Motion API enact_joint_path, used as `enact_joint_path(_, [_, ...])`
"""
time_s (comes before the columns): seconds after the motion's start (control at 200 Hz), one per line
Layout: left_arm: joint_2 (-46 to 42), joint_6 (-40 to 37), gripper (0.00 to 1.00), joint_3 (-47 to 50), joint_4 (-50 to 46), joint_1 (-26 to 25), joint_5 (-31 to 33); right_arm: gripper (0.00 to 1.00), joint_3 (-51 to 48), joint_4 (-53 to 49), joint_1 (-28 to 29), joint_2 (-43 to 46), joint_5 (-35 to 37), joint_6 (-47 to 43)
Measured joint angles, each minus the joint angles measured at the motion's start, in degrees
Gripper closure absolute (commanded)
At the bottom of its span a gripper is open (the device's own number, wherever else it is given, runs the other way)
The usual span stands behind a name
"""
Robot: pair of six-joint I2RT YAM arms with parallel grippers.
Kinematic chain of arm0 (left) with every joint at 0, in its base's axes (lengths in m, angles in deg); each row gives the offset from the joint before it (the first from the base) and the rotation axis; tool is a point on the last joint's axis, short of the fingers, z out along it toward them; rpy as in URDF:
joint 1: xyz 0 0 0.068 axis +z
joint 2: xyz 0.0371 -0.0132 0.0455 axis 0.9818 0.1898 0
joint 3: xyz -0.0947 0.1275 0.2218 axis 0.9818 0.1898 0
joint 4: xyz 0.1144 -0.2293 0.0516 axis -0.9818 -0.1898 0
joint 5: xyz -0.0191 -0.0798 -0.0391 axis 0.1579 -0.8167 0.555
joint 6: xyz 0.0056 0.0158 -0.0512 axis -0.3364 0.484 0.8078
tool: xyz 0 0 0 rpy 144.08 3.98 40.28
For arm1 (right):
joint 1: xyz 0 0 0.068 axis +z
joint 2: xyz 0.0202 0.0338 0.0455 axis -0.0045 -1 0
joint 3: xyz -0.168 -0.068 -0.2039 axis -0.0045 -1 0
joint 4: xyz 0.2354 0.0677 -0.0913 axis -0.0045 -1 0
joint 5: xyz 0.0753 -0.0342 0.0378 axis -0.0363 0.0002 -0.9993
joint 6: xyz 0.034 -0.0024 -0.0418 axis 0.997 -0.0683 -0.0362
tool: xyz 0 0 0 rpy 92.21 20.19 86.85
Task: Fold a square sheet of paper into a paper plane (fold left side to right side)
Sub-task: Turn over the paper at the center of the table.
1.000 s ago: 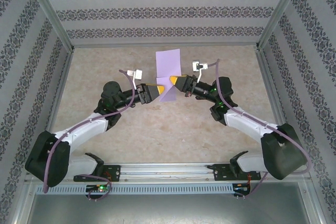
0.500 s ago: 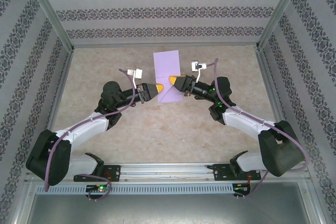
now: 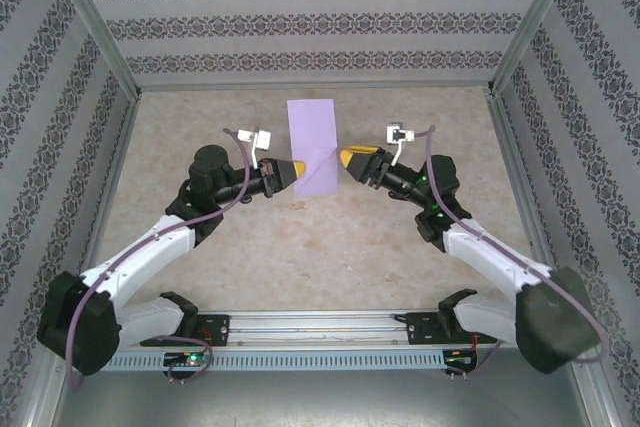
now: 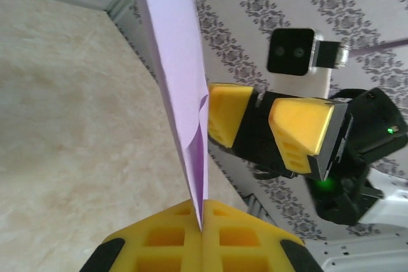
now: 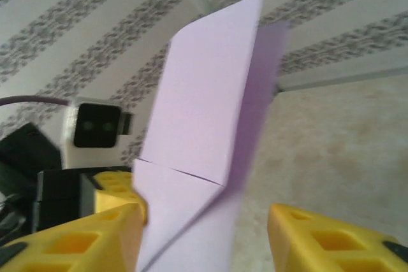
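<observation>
lilac sheet of paper (image 3: pixel 312 142), folded narrow, is held upright over the beige worktop (image 3: pixel 200 247) at upper centre of the top view; left end effector (image 3: pixel 298 174) is clamped tight on its lower left edge; right end effector (image 3: pixel 343 158) is spread apart, gripping nothing, just beside the paper's right edge

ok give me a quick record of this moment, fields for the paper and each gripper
paper: lilac sheet, folded into a narrow rectangle, with a diagonal crease near its lower end
left: left gripper shut on the sheet's left edge
right: right gripper open at the sheet's right edge, not clamped on it
surface: beige table
stage: not yet a pointed plane
</observation>
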Motion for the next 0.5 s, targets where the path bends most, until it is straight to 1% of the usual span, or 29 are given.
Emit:
enact_joint_path(0.04, [-0.7, -2.4, 1.0, -1.9, -4.9, -0.3, 1.5, 0.23, 0.0, -4.9, -0.1, 2.7, 3.4, -2.2])
enact_joint_path(0.105, [-1.5, -6.4, 1.0, -5.2, -13.5, -1.2, 4.7, 0.15, 0.0, -13.1, -0.1, 6.8, 9.4, -6.2])
enact_joint_path(0.21, [-2.1, -12.4, 1.0, -10.4, -26.8, -4.7, 11.6, 0.02, 0.1, -25.1, -0.1, 11.6, 18.4, -11.6])
enact_joint_path(0.31, [-1.9, -16.5, 1.0, -14.7, -38.2, -9.0, 20.0, 0.02, 0.1, -34.2, -0.4, 14.3, 25.7, -15.4])
enact_joint_path(0.37, [-1.2, -18.0, 1.0, -17.3, -44.8, -12.0, 26.2, 0.02, 0.1, -38.6, -0.7, 15.5, 29.5, -16.7])
enact_joint_path(0.415, [-0.2, -18.6, 1.0, -19.0, -49.0, -14.2, 30.4, 0.02, 0.0, -41.0, -1.0, 16.2, 32.0, -17.2])
enact_joint_path(0.5, [3.3, -18.3, 1.0, -22.6, -57.1, -18.5, 40.1, 0.02, -0.1, -45.1, -1.5, 17.0, 36.5, -17.8])
